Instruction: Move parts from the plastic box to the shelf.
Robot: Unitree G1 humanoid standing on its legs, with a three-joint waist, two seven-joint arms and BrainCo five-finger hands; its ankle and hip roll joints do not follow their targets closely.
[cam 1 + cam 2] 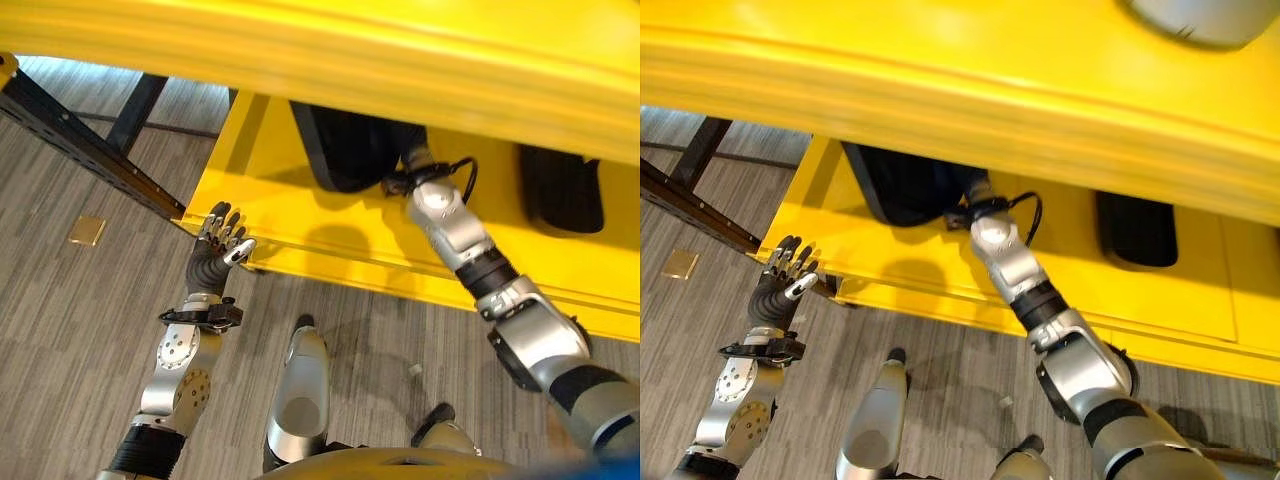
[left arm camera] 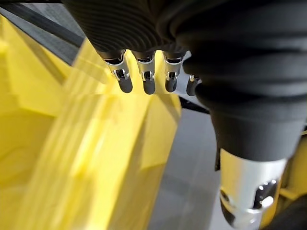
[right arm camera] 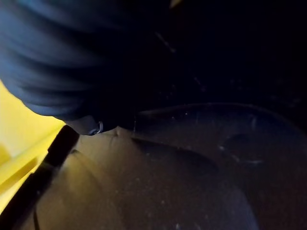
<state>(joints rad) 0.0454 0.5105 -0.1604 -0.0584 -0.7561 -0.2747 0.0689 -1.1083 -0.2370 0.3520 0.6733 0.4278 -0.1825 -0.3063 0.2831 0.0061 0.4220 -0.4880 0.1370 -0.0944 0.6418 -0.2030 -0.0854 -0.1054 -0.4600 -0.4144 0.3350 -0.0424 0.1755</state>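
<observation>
The right arm reaches forward and up into the lower level of the yellow shelf (image 1: pixel 300 215), under its upper board. The right hand (image 1: pixel 413 150) goes in beneath that board, right against a large black part (image 1: pixel 345 150) at the lower yellow surface. Its fingers are hidden behind the upper board and the part, so I cannot tell whether they are spread or closed on anything. In the right wrist view the ribbed cover fills the near side, and beyond it lies a dark curved surface of the black part (image 3: pixel 206 158), with a strip of yellow shelf at the edge.

A second black part (image 1: pixel 562 190) rests on the same shelf level, well apart from the right hand, on its outer side.

The left hand (image 1: pixel 218 245) hangs at the front corner of the shelf's lower level, its fingers straight and slightly spread, pointing up towards the yellow edge. It holds nothing. The fingertips (image 2: pixel 144 81) are just beside the shelf edge; contact cannot be made out. Beyond the left hand a black frame bar (image 1: pixel 80 140) runs slantwise over the grey wood-pattern floor (image 1: pixel 70 330), and a small brass-coloured floor plate (image 1: pixel 88 231) lies outward of the hand, well apart from it.
</observation>
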